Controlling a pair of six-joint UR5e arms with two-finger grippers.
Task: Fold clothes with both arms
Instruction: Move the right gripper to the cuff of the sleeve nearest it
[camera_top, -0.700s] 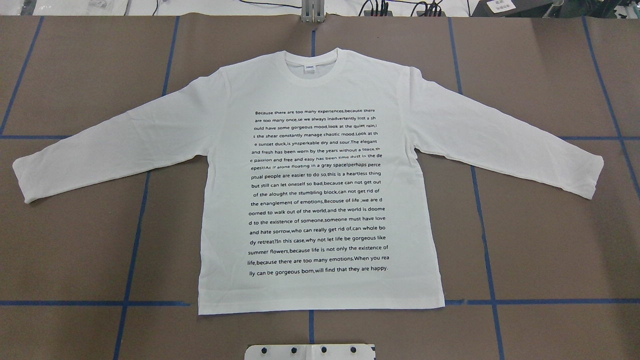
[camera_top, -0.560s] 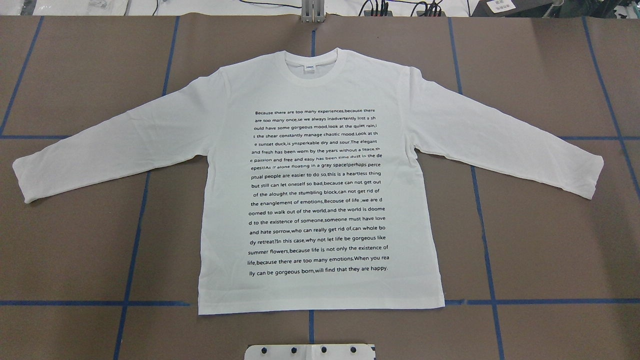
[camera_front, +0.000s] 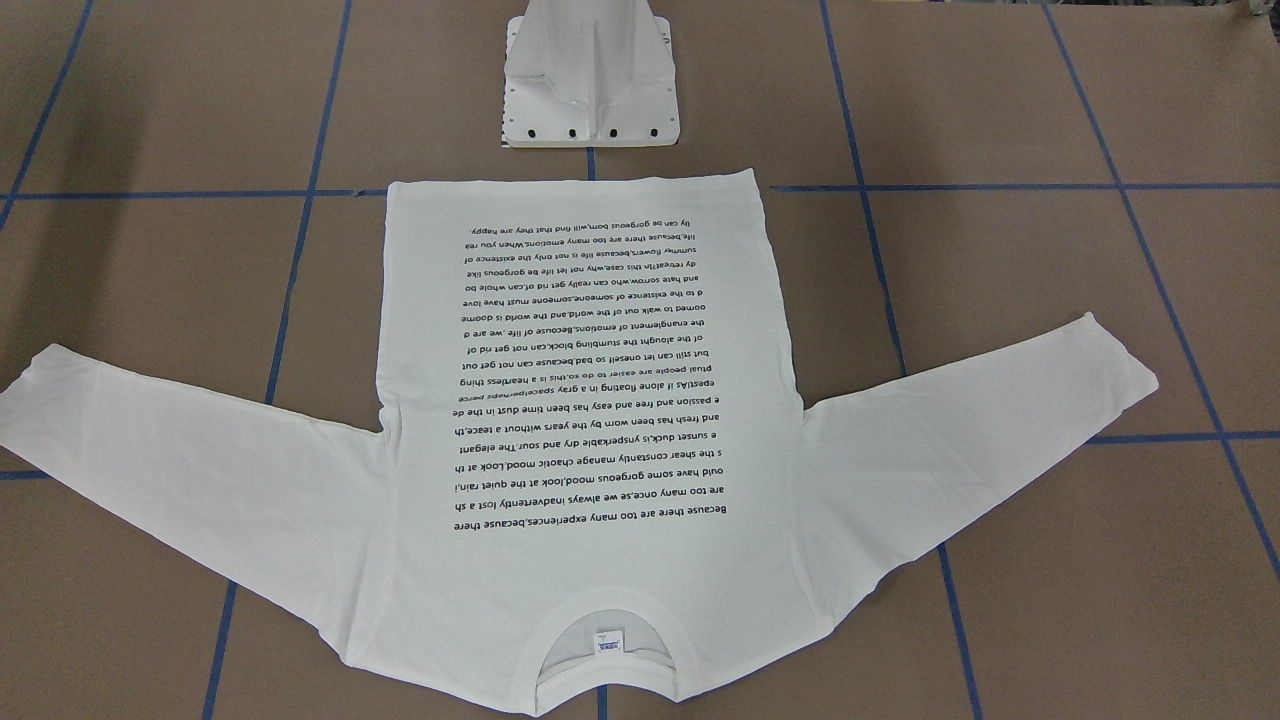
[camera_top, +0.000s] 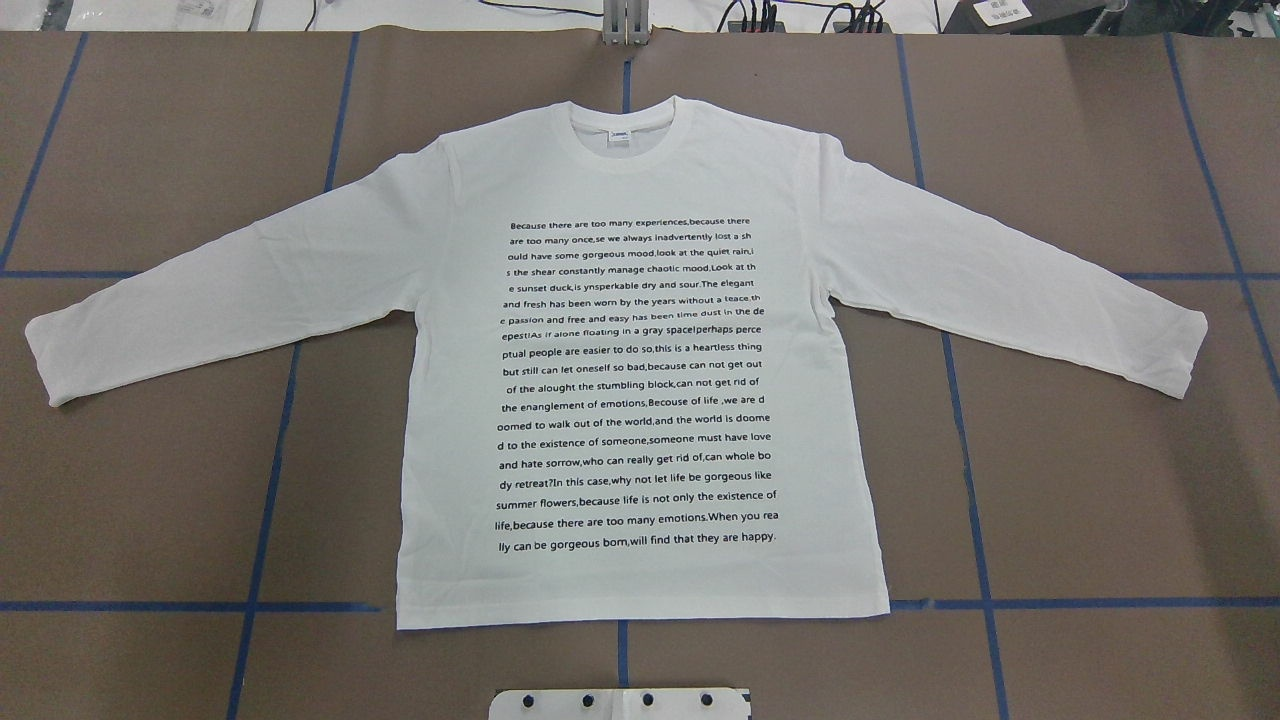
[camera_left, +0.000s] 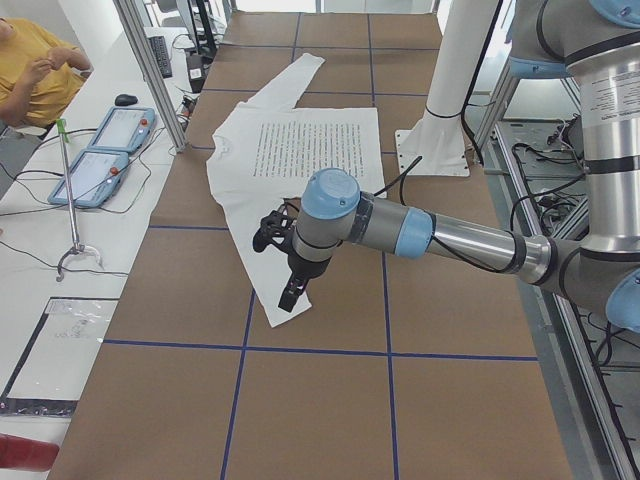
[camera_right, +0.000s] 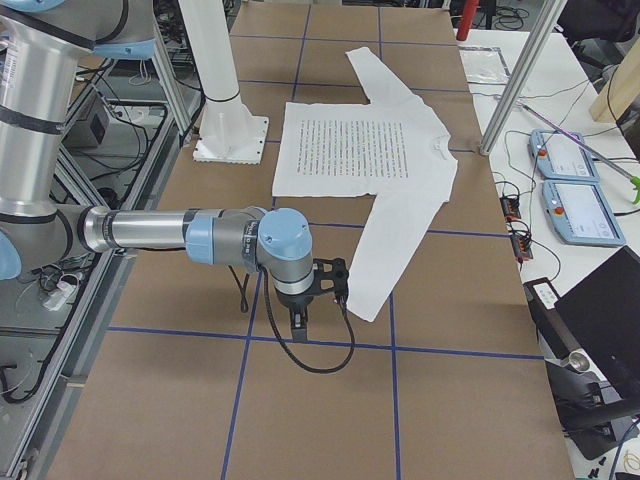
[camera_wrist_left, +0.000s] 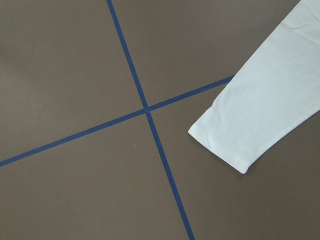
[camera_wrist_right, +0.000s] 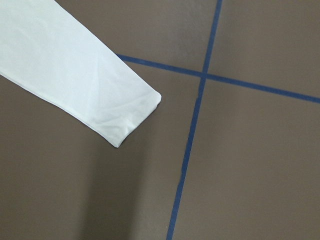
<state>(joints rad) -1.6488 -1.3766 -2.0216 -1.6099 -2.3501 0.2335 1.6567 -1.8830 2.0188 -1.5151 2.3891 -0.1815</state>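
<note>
Across the brown table (camera_top: 1100, 480), the white long-sleeved T-shirt (camera_top: 640, 400) lies flat and unfolded, print side up, with both sleeves spread wide.

Its ribbed collar (camera_top: 632, 163), with the neck label (camera_top: 621, 137) inside it, points away from the robot, and its hem lies near the white pedestal (camera_front: 590, 80). The left arm (camera_left: 460, 240) reaches high over the table, and the left gripper (camera_left: 291, 296) hangs pointing down near the left cuff (camera_top: 45, 360). The right arm (camera_right: 150, 232) does likewise at the other end, with the right gripper (camera_right: 298, 322) well above the table near the right cuff (camera_top: 1190, 355). Both pincers show only in the side views, so I cannot tell whether either is wide or narrow. From the wrist views each cuff lies flat beside a crossing of blue tape lines (camera_wrist_left: 146, 110).
</note>
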